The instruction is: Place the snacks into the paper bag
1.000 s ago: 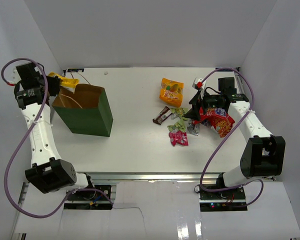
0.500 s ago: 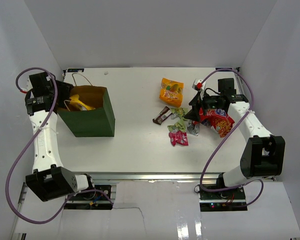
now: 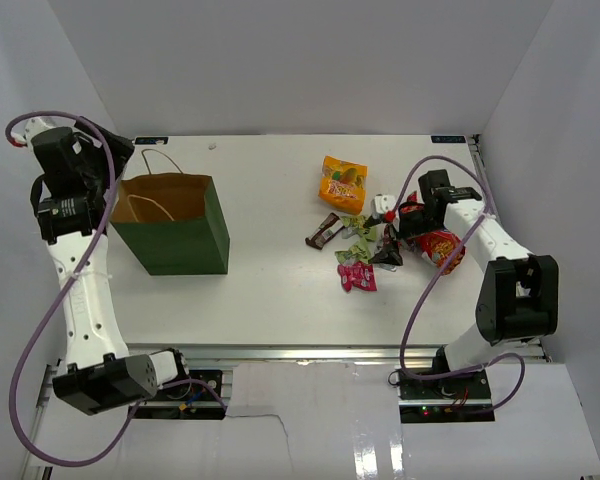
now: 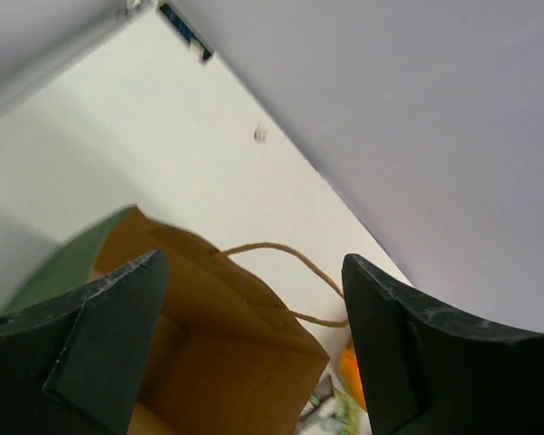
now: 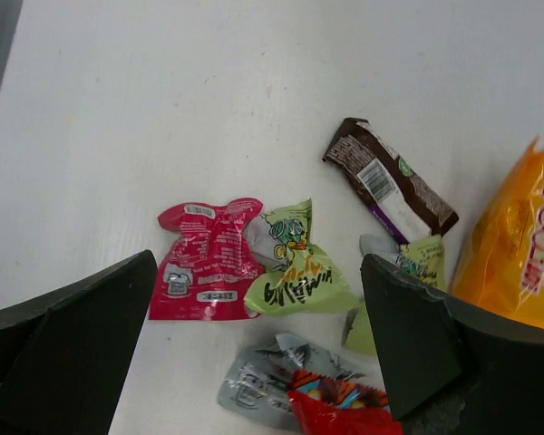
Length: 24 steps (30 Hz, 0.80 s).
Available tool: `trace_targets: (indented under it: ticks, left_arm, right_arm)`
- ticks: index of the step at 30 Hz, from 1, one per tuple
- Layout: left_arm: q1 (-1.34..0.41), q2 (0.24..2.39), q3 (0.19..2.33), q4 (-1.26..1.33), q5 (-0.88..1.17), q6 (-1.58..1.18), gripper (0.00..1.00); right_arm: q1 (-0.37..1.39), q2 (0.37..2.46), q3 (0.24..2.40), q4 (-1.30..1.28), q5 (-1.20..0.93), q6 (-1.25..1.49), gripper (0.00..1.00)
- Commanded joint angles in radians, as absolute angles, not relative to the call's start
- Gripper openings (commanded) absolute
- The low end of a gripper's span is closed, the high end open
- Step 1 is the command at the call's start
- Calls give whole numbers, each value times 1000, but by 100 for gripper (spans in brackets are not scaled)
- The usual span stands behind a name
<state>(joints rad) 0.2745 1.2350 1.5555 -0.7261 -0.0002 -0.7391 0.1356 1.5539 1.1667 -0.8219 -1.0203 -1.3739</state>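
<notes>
The paper bag (image 3: 170, 228), dark green outside and brown inside, stands open at the left. My left gripper (image 3: 115, 165) hovers above its far-left rim, open and empty. The left wrist view looks down into the bag (image 4: 227, 362), with a loop handle (image 4: 290, 263) between the fingers (image 4: 91, 344). The snacks lie at the right: orange pouch (image 3: 342, 183), brown bar (image 3: 323, 231), green sachets (image 3: 352, 252), pink sachet (image 3: 357, 275) and red chip bag (image 3: 440, 248). My right gripper (image 3: 385, 232) stands open over the pink sachet (image 5: 204, 263), green sachet (image 5: 295, 272) and silver sachet (image 5: 272, 385).
White walls close in the table at the back and both sides. The brown bar (image 5: 390, 181) and orange pouch (image 5: 517, 254) lie just beyond the right gripper's right finger. A corner of the red chip bag (image 5: 344, 412) overlaps the silver sachet.
The left gripper opened, let a yellow packet go into the bag, and drew back up and left. The right gripper shifted toward the near side over the small sachets, off the red bag.
</notes>
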Motion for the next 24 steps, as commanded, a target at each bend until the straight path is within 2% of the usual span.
trace_targets:
  ticks: [1,3,4,9,17,24]
  left_arm:
    - [270,1108,1580,-582,-34,-494,89]
    - [270,1033,1533,-528,32,-445,91]
    - [270,1008,1513,-481,70,-411,91]
    - [270,864,1367,-439,319,-385,96]
    - [272,628,1305,-529,374,-382,98]
    - [270,589,1310,-557,403,-402,98]
  right_arm:
    - [192,1580,1180,-974,-976,-1931,100]
    - [251,1644,1219,-971,-883,-1988,100]
    - [271,1672,1248,-976,-861,-2006,96]
    - [379,1928,1553,-1006,-764,-1953,95]
    - [452,2199,1824,-1043,-650,-1841,95]
    - [466,2318,1945,-1049,-597,-1724,90]
